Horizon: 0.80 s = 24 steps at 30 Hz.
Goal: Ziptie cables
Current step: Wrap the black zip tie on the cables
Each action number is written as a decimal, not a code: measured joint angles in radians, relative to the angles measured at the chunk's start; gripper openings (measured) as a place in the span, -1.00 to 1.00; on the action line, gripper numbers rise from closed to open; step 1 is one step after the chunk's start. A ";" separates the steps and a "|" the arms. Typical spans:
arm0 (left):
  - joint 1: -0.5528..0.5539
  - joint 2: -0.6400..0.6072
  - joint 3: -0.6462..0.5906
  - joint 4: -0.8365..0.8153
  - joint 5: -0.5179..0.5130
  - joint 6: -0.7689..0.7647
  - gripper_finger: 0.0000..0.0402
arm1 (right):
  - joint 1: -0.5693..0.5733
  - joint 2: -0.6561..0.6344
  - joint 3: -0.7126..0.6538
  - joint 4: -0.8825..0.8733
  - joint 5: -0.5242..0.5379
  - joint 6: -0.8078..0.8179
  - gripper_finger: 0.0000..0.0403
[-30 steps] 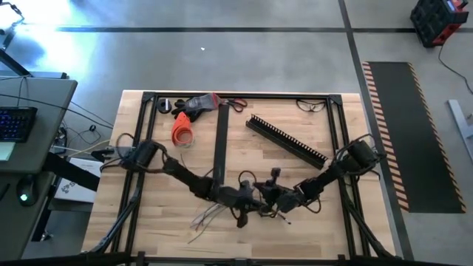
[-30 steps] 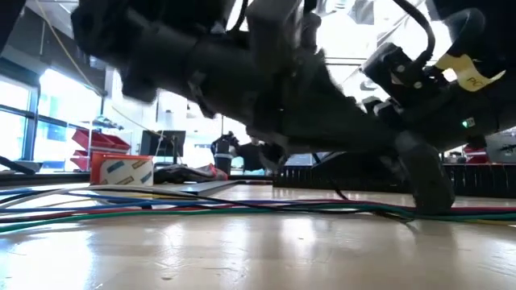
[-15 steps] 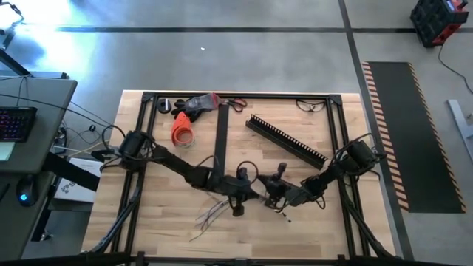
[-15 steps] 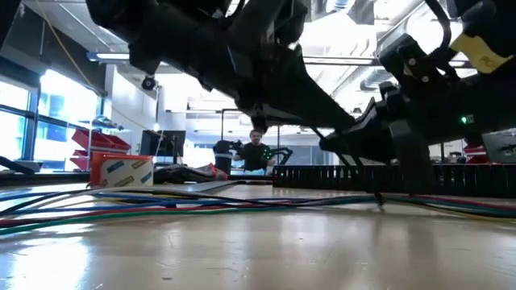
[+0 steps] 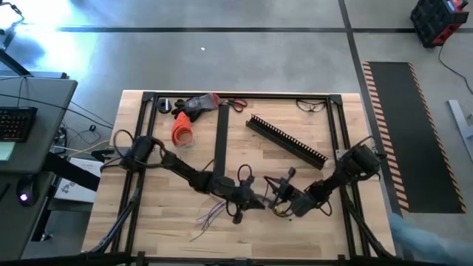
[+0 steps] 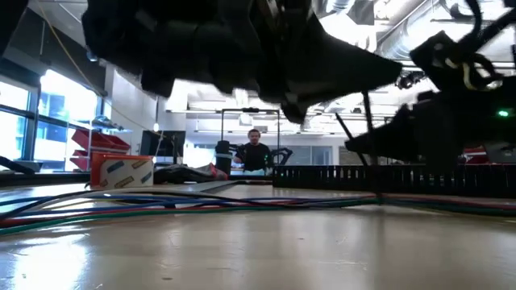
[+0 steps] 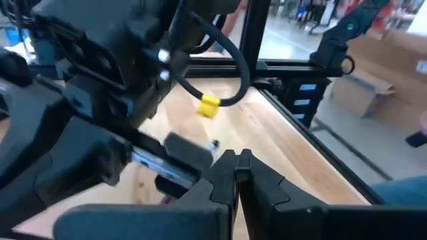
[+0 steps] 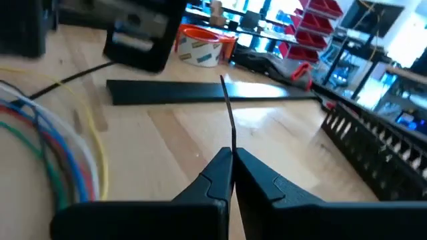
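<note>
We see both arms reaching in over the wooden worktop (image 5: 244, 151) and meeting near its front middle. The left gripper (image 5: 255, 201) sits just at 6 o'clock of the worktop's centre; in its wrist view the jaws are pressed together with nothing visible between them. The right gripper (image 5: 279, 207) lies just at 3 o'clock of the left one, nearly touching it. Its jaws are also pressed together, and in the right wrist view they pinch a thin dark strip (image 8: 228, 117) that stands up from the tips; we cannot tell what the strip is.

The cables (image 5: 209, 216) lie on the worktop at about 7 o'clock from the centre, just at 9 o'clock of the left gripper, with free ends splayed toward the front edge. In the low view they run flat across the surface as coloured strands.

Toward 1 o'clock lies the long comb-toothed channel (image 5: 286, 140), set diagonally. A flat black strip (image 5: 219, 140) runs front to back at 11 o'clock. At the far edge, near 11 o'clock, we note an orange roll (image 5: 182, 131) and red-handled scissors (image 5: 231, 104). A person (image 6: 255, 151) stands in the room beyond.
</note>
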 joint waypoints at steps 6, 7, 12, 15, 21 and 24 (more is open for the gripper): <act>0.011 0.123 0.005 0.235 0.021 -0.079 -1.00 | 0.024 0.000 0.000 -0.088 -0.002 0.118 -1.00; 0.015 0.135 0.011 0.256 0.033 -0.091 -1.00 | 0.024 0.000 0.000 -0.088 -0.002 0.118 -1.00; 0.027 0.163 0.039 0.253 0.101 -0.121 -1.00 | 0.025 0.000 0.000 -0.084 0.014 0.123 -1.00; 0.029 0.123 0.040 0.173 0.114 -0.079 -1.00 | 0.021 0.000 0.000 -0.087 0.014 0.144 -1.00; 0.041 0.075 0.044 0.093 0.114 -0.009 -1.00 | 0.016 0.042 0.001 -0.051 0.015 0.215 -1.00; 0.041 0.084 0.054 0.096 0.117 -0.008 -1.00 | 0.015 0.086 0.001 0.028 0.039 0.225 -1.00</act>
